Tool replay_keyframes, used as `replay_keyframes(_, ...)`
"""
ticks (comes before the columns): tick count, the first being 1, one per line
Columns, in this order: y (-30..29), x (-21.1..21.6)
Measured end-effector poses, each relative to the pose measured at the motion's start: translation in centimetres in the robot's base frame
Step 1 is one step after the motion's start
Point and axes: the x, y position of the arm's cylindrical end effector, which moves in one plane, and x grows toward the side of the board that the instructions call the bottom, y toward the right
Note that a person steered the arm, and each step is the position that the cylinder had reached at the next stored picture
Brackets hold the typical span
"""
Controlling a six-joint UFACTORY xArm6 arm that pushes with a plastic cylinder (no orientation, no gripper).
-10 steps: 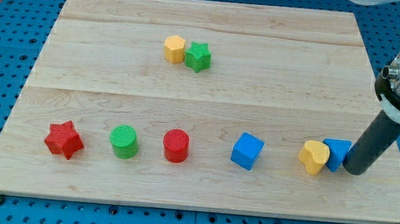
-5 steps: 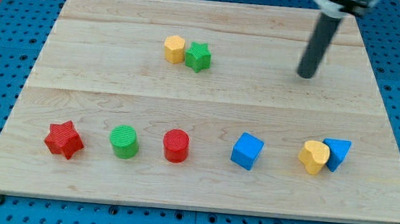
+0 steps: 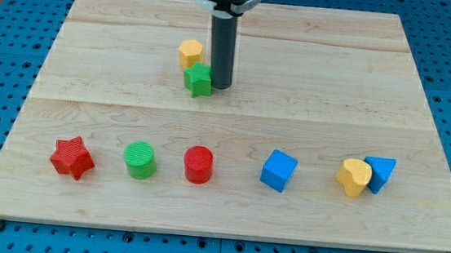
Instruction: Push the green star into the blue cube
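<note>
Gripperless, the arm ends in a dark rod, so nothing opens or closes; my tip (image 3: 220, 87) touches the green star's (image 3: 199, 80) right side. That star sits just below a yellow block (image 3: 188, 53) on the desk (image 3: 423, 111). Well apart, toward the view's lower right, waits the blue cube (image 3: 278, 170). Reaching it likely needs a push from the star's upper left.

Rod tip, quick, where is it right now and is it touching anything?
My tip: no gripper, holds nothing; against the green star on the view's right side, far from the blue cube.
</note>
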Motion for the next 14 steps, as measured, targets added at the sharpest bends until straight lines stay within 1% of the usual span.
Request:
replay_keyframes(1, 1.5, -2.8)
replay_keyframes(2, 0.6, -5.7)
replay_keyframes(3, -4.2, -5.3)
replay_keyframes(4, -7.3, -3.3)
replay_keyframes(5, -4.7, 0.4)
replay_keyframes(6, 2.4, 2.3)
replay_keyframes(7, 2.6, -0.9)
replay_keyframes(8, 3.7, -2.5)
replay_keyframes(9, 8.7, 2.0)
replay_keyframes(10, 10.7, 6.2)
replay_keyframes(12, 10.7, 10.8)
replay_keyframes(13, 10.7, 11.5)
replay_keyframes(14, 10.7, 9.0)
